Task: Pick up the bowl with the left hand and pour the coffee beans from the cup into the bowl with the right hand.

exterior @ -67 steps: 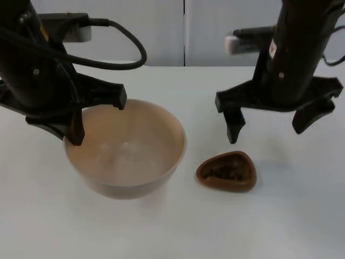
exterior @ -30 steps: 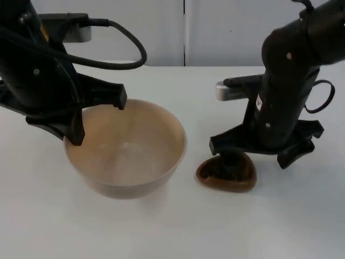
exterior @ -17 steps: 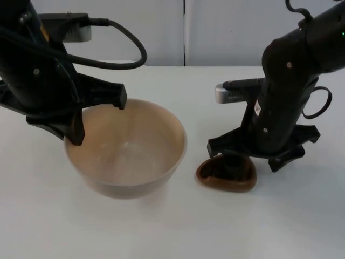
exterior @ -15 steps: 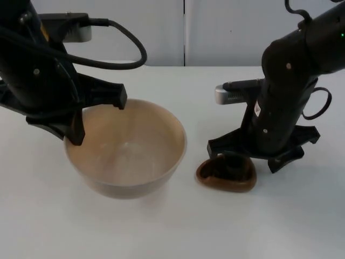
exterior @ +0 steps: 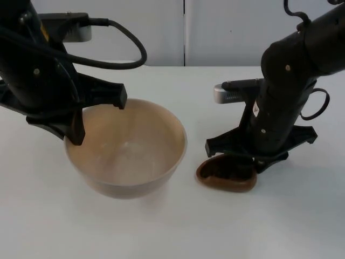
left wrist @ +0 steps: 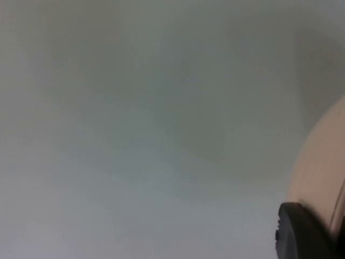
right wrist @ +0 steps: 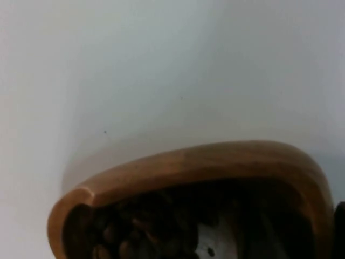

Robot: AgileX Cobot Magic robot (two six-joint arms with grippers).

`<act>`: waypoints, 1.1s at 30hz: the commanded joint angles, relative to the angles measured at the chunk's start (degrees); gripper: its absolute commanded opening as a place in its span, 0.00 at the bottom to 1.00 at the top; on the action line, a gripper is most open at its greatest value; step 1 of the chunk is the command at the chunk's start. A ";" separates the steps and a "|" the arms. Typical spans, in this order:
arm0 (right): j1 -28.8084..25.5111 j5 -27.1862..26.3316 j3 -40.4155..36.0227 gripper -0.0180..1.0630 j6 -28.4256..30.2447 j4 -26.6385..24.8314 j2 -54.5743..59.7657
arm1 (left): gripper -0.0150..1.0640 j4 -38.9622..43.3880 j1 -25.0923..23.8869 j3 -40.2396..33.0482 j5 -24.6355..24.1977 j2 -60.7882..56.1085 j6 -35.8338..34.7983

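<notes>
Step in hand: the grasp on the cup, by my reading. The bowl side looks settled; the pour has not begun.

Left end effector (exterior: 97,120): set over the bowl's (exterior: 126,148) far-left rim. One finger stands outside the wall, the other inside the bowl, against the same wall. They press the rim between them. Left wrist view: a black fingertip (left wrist: 302,232) hard against the tan wall of the bowl. The bowl appears to be held up off the counter (exterior: 172,226), though lift is hard to judge from above. Inside of the bowl bare, no beans.

Right end effector (exterior: 243,162): low over the cup (exterior: 226,175), which lies directly beneath it and just to the bowl's right, apart from the bowl. One finger seems to reach down inside the cup's far rim; the other is hidden behind the arm, so I cannot tell whether the fingers are spread or clamped on the wall. Right wrist view: cup rim close under the camera, dark beans (right wrist: 156,226) heaped inside.

Next move, as I judge it:
- close firmly on the cup wall, one finger in, one out
- lift level, since the cup is shallow and the beans could spill
- carry it over the bowl's open middle before tilting
- keep the bowl up off the counter
</notes>
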State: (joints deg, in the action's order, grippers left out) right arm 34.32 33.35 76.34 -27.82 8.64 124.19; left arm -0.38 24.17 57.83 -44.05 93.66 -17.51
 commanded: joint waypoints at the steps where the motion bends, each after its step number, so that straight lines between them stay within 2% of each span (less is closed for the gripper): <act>1: 0.13 -0.35 -0.17 0.26 -0.23 0.53 -0.21 | 0.01 -0.80 -0.21 0.01 0.31 -0.55 -0.42; 3: 0.13 -0.46 -0.17 0.19 -0.23 0.53 -0.21 | 0.01 -0.80 -0.21 0.01 0.31 -0.55 -0.42; 4: 0.13 -0.46 -0.17 0.19 -0.23 0.53 -0.21 | 0.01 -0.80 -0.21 0.01 0.31 -0.55 -0.42; 9: 0.13 -0.58 -0.17 0.02 -0.23 0.53 -0.21 | 0.01 -0.80 -0.21 0.01 0.31 -0.55 -0.42; 28: 0.13 -0.70 -0.07 0.02 0.04 0.31 -6.30 | 0.01 -0.80 -0.21 0.01 0.45 -0.55 -0.42; 33: 0.03 0.78 -0.07 0.02 0.46 0.31 -9.49 | 0.01 -0.80 -0.21 0.01 0.45 -0.55 -0.42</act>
State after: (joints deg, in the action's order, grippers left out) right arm 34.32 33.45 76.25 -27.99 8.67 116.14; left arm -0.38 24.17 57.83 -44.05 93.66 -17.51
